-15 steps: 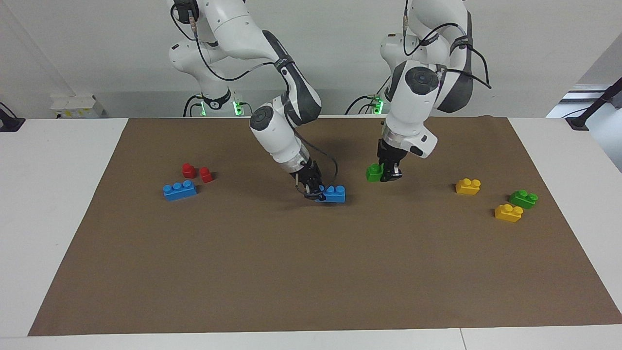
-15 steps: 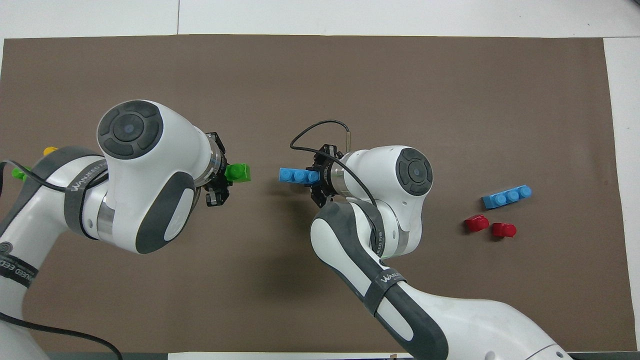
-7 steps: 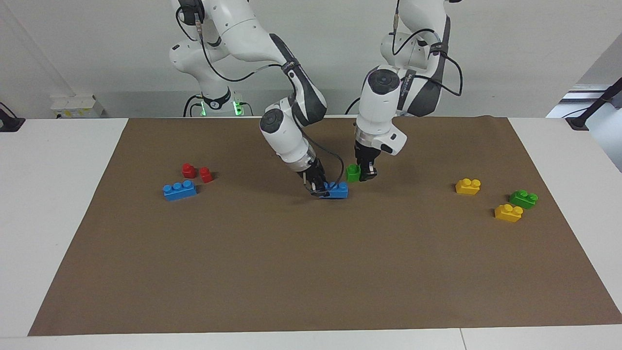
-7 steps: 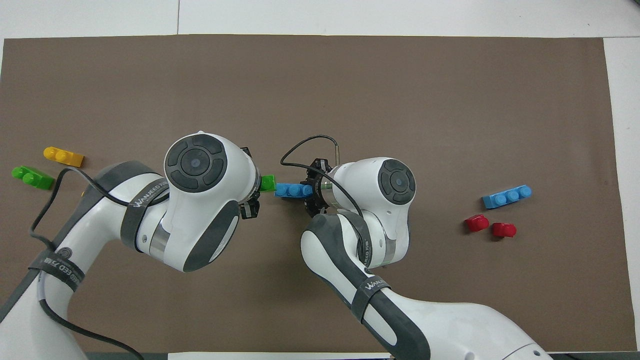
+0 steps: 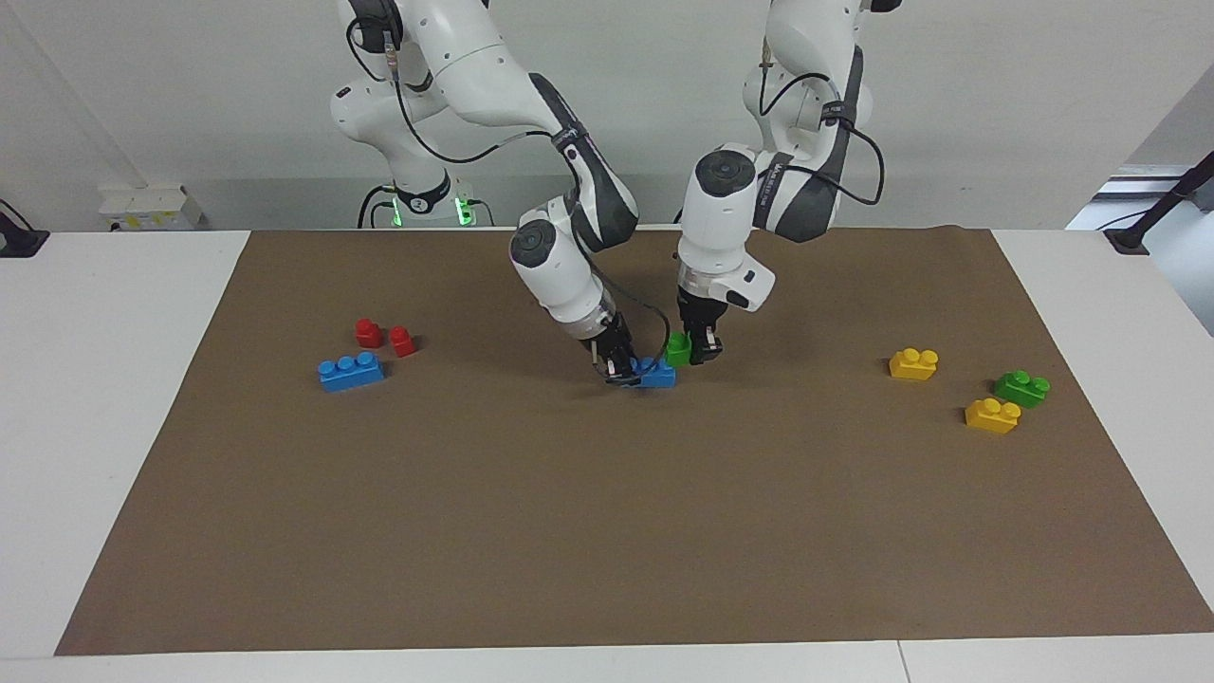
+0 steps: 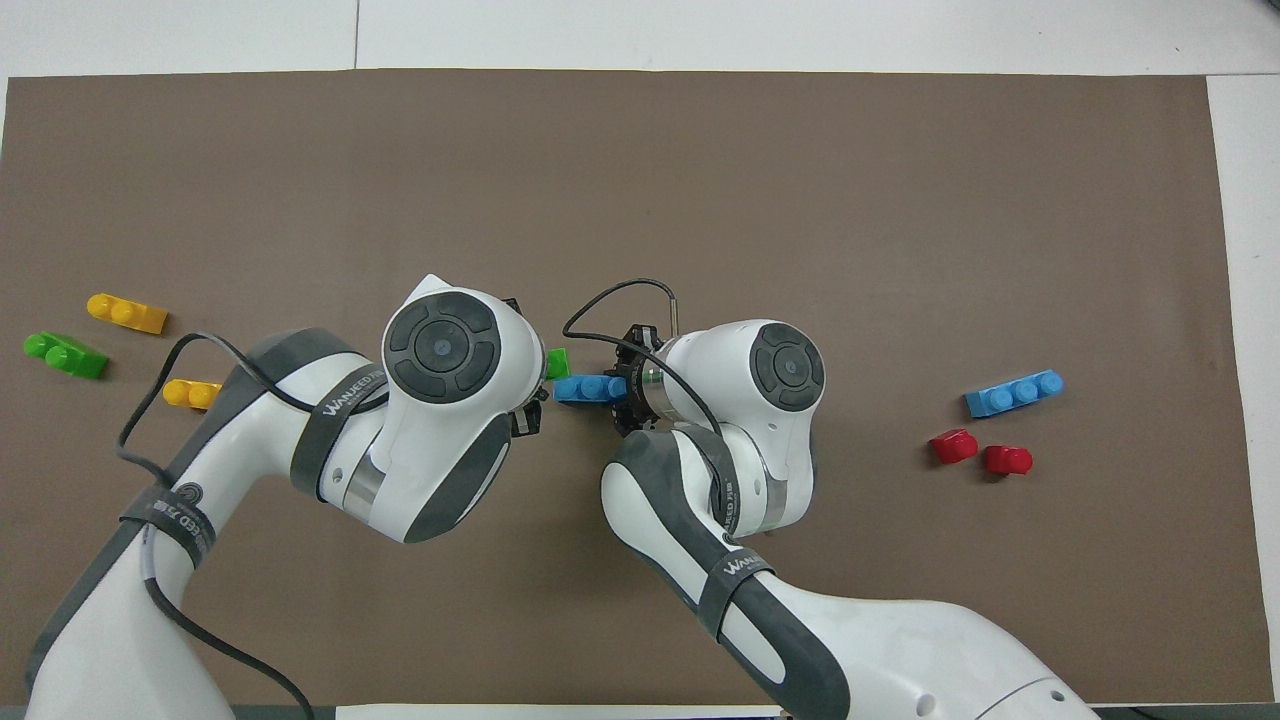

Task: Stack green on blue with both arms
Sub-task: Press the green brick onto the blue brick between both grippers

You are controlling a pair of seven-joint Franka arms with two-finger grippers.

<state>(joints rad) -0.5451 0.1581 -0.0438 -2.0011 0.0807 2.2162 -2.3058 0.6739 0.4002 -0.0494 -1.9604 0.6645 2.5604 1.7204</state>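
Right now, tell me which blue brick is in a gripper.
The blue brick mid-mat, gripped by the right gripper; the other blue brick lies untouched beside the red blocks.

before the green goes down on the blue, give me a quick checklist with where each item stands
1. Left gripper shut on the green brick: ok.
2. Right gripper shut on the blue brick: ok.
3. Blue brick resting on the brown mat: cannot tell; it looks low, contact not clear.
4. Green brick over the blue brick's free end: ok in the facing view.
5. Green already seated on the blue studs: not ok; they sit close, but no seated stack shows.
6. Spare bricks clear of the stacking spot: ok; the other blue brick and other green brick lie toward the table's ends.
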